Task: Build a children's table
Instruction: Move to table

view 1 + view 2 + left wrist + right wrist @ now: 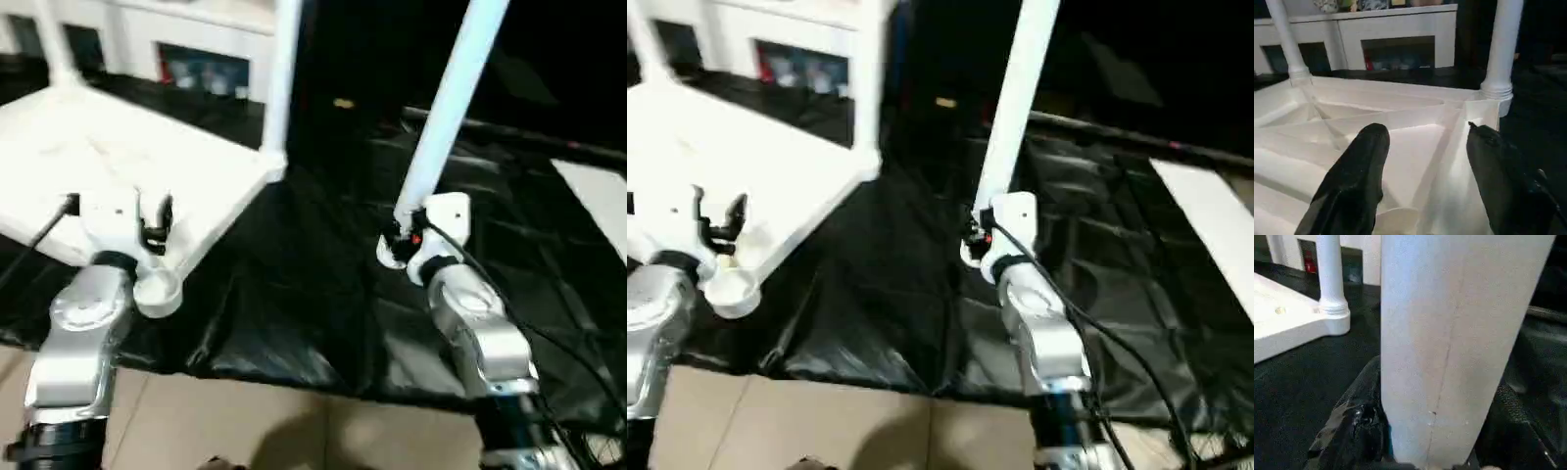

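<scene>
The children's table top lies upside down at the left on black sheeting, ribbed underside up. Two legs stand in its far corner sockets, one at the far left and one at the far right. The near corner socket holds nothing. My left gripper hovers open over the near edge beside that socket, one finger above the ribs and the other by the rim. My right gripper is shut on the lower end of a third leg, which leans up and to the right above the sheeting.
Black plastic sheeting covers the work surface, and tiled floor shows at its front edge. A white cabinet stands behind the table top. A white board lies at the right. Black cables trail along my right forearm.
</scene>
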You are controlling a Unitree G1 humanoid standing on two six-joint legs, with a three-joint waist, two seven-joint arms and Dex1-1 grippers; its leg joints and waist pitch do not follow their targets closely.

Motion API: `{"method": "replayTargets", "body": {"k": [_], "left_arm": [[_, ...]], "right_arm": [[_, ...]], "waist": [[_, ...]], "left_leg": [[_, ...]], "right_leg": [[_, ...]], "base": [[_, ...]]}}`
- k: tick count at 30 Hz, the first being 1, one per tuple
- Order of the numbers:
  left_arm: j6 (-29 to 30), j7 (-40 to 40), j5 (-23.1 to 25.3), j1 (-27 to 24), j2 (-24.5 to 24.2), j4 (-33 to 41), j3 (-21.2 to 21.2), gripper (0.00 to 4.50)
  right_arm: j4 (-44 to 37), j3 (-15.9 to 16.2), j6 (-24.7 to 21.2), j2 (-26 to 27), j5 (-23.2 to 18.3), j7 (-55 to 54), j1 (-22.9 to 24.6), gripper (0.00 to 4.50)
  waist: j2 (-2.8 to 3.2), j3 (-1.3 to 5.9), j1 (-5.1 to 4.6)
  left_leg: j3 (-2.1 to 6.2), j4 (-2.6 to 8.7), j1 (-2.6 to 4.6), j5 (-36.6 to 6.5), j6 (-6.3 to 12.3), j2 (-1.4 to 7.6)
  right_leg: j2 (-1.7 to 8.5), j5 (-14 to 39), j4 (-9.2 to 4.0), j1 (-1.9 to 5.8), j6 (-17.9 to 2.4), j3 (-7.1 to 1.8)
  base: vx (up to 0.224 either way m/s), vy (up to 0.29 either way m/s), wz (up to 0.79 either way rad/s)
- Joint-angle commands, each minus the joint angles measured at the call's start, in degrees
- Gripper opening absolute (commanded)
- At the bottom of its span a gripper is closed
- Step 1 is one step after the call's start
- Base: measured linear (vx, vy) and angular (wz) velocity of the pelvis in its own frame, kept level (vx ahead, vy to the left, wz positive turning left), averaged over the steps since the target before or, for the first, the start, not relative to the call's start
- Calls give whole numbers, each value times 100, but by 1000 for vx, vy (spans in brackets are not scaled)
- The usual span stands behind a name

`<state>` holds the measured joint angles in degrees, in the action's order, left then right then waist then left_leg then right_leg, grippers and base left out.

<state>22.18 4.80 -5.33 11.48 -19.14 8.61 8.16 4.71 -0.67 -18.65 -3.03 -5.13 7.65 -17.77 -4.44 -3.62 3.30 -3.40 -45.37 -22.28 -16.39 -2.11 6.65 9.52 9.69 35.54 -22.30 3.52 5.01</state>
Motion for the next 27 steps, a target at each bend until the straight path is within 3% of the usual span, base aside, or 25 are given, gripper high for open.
{"method": "replayTargets", "body": {"k": [1,2,3,4,5,6,8,9,10,12,13,14,15,16,17,18,19,20,21,22,23,24,25,26,27], "left_arm": [[50,28,21,57,-25,54,7,293],[50,28,22,57,-25,53,5,293],[53,27,29,59,-26,55,-10,293],[53,28,30,60,-27,56,-13,293],[51,27,33,56,-25,56,-16,293],[44,30,35,50,-24,49,-13,293],[34,38,39,46,-30,38,-10,293],[25,46,52,45,-32,31,-13,293],[22,48,64,58,-30,21,-16,293],[23,47,68,66,-26,19,-18,293],[28,48,72,69,-17,23,-18,293],[29,48,75,69,-10,25,-20,293],[33,42,71,60,-7,33,-27,293],[35,41,68,54,-6,40,-30,293],[35,41,68,54,-6,40,-30,293],[36,43,73,43,0,47,-30,293],[34,44,78,31,5,51,-31,293],[30,45,83,18,11,54,-31,293],[30,43,83,15,14,54,-31,293],[26,39,83,12,18,52,-32,293],[25,38,83,14,19,48,-30,293],[-59,110,77,0,11,114,-81,293],[-54,150,57,-1,4,123,-92,293],[-43,229,17,-2,-12,143,-114,293],[-9,310,-22,-4,-30,164,-139,293]], "right_arm": [[-99,12,-60,9,-45,-13,-51,189],[-99,14,-61,9,-46,-14,-53,189],[-94,27,-49,-4,-49,-3,-69,189],[-91,34,-46,-8,-46,2,-76,189],[-87,47,-50,-21,-40,9,-85,189],[-86,57,-60,-28,-39,11,-87,189],[-88,60,-63,-25,-41,9,-88,189],[-101,59,-75,-22,-39,13,-85,189],[-116,55,-90,-19,-34,20,-82,189],[-120,52,-96,-18,-32,23,-82,189],[-125,47,-106,-14,-26,29,-85,189],[-129,44,-112,-10,-25,32,-89,189],[-134,54,-131,-14,-21,37,-96,189],[-136,62,-141,-19,-18,40,-100,189],[-136,62,-141,-19,-18,40,-100,189],[-138,69,-148,-25,-24,44,-104,189],[-137,74,-153,-28,-27,47,-109,189],[-134,80,-158,-32,-34,53,-115,189],[-133,82,-160,-35,-38,55,-117,189],[-127,86,-164,-37,-41,62,-124,189],[-124,86,-166,-36,-40,66,-128,189],[-117,84,-177,-32,-42,84,-138,189],[-115,83,-181,-29,-42,86,-140,189],[-111,82,-189,-23,-42,90,-144,189],[-106,83,-201,-17,-42,94,-151,189]], "waist": [[80,314,56],[76,293,-68],[274,502,-333],[327,458,-435],[302,431,-404],[164,415,-367],[-301,532,-167],[-284,457,119],[-146,449,85],[-84,341,97],[110,326,-1],[275,342,-122],[278,354,-403],[337,339,-373],[337,339,-373],[204,289,-359],[14,343,-325],[-159,409,-265],[-350,513,191],[-217,462,93],[-145,420,128],[-128,337,110],[17,353,71],[88,374,-12],[274,461,-268]], "left_leg": [[55,927,7,-245,8,376],[-74,1277,9,-166,395,260],[-33,1344,624,717,1237,307],[17,1361,638,1298,1730,275],[60,1358,649,2405,2680,418],[-55,1342,557,2726,3047,541],[-345,955,128,1024,1949,231],[-61,224,-142,-654,701,326],[206,38,-331,-560,-145,289],[236,231,-229,-467,-363,383],[79,1147,50,-180,68,386],[50,1410,267,-294,366,395],[-8,1634,451,-515,985,486],[11,1685,498,-557,1377,499],[11,1685,498,-557,1377,499],[-50,1741,533,-495,1728,538],[-135,1727,600,-509,1592,505],[-229,1609,483,-626,1307,456],[-262,484,-20,-827,664,176],[150,71,-400,-564,157,263],[214,20,-372,-501,-189,285],[242,202,-222,-470,-508,384],[153,934,-46,-77,-431,466],[48,1251,94,240,-329,421],[184,1418,502,415,-168,681]], "right_leg": [[569,3203,-769,327,-1591,-383],[-71,2907,-500,153,-1393,-146],[-543,1595,87,-209,-1186,89],[-689,1134,414,-368,-974,140],[-640,859,611,-533,-569,168],[-513,744,514,-550,-360,87],[349,558,-254,39,-68,-596],[1361,1844,-824,198,-642,-1438],[1280,2445,-748,453,-1286,-1134],[1040,2421,-806,364,-1828,-947],[136,2284,-565,198,-1783,-449],[-389,2113,-202,-43,-1482,-177],[-673,1518,463,-287,-1033,116],[-660,1152,688,-336,-780,228],[-660,1152,688,-336,-780,228],[-566,939,605,-310,-583,257],[-351,795,303,-226,-528,95],[-25,761,8,-75,-445,-172],[1122,1182,-653,355,-339,-1199],[1414,1309,-666,548,-678,-1213],[1341,1497,-716,491,-1010,-1087],[1040,1691,-739,416,-1756,-850],[318,1684,-525,354,-2025,-457],[-140,1565,-349,260,-1831,-252],[-675,850,324,-211,-1246,-85]], "base": [[3,195,-28],[-29,168,14],[-1,193,12],[-1,193,12],[1,194,5],[-31,129,1],[-46,141,1],[-66,197,-13],[-66,197,-13],[-68,240,-19],[-78,266,-7],[-72,269,21],[-62,255,20],[-62,255,20],[-76,248,3],[-71,193,0],[-71,193,0],[-65,157,-2],[-62,183,-11],[-62,183,-11],[-61,208,-22],[-73,236,-17],[-73,236,-17],[-88,274,8],[-82,281,16]]}}
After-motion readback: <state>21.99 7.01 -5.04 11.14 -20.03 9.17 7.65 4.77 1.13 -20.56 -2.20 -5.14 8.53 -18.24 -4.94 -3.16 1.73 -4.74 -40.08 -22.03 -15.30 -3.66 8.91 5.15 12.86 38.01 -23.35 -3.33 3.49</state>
